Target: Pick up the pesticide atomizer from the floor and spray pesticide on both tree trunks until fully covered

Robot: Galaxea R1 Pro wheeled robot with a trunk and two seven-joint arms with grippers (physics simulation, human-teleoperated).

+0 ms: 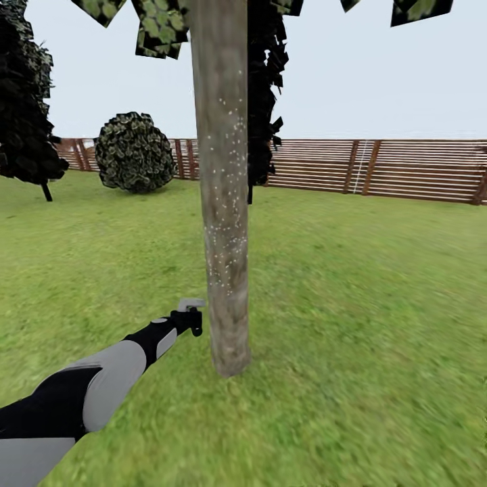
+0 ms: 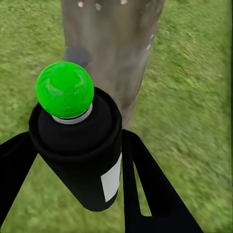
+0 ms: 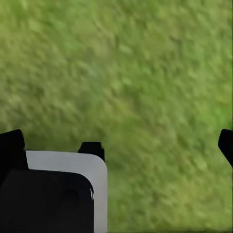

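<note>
A black pesticide atomizer (image 2: 82, 150) with a green top and white label was gripped between the fingers of the left gripper (image 1: 191, 318), its long axis directed toward the nearby tree trunk (image 1: 222, 189), top end nearest the bark. White specks were scattered over the trunk. Grass (image 1: 365, 325) was spread all around, bounded by a slatted wooden fence (image 1: 379, 169). A round bush (image 1: 134, 151) was seen further off. The right gripper (image 3: 116, 145) was held over grass, fingers spread apart with nothing between.

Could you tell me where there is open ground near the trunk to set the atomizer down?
Bare grass lies wide open between the tree trunk and the fence. It is tight only where the left pincer holds the atomizer beside the trunk.
</note>
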